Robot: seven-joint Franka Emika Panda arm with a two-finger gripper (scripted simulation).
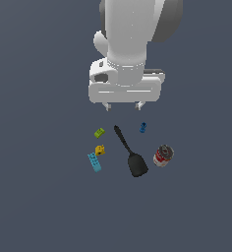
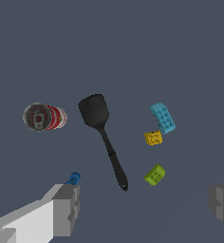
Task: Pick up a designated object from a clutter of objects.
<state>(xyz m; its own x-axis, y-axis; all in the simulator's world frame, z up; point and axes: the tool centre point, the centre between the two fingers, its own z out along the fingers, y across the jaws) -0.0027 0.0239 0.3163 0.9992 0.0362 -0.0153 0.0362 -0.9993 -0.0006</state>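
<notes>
The designated object, a tiny yellow-orange studded brick (image 1: 100,150) (image 2: 153,138), lies on the dark floor among the clutter of objects, touching or nearly touching a longer cyan brick (image 1: 94,162) (image 2: 163,117). A lime-green brick (image 1: 99,132) (image 2: 155,174) lies a little apart from it. My gripper (image 1: 123,106) (image 2: 144,206) hangs high above the clutter, open and with nothing between its fingers (image 2: 66,209). It is above the handle end of the black spatula (image 1: 129,151) (image 2: 104,137), away from the yellow brick.
A red-and-white tin can (image 1: 163,155) (image 2: 44,116) stands upright beyond the spatula's blade. A small dark blue brick (image 1: 143,127) (image 2: 73,178) sits close to one fingertip in the wrist view. The white arm body (image 1: 132,44) fills the top of the exterior view.
</notes>
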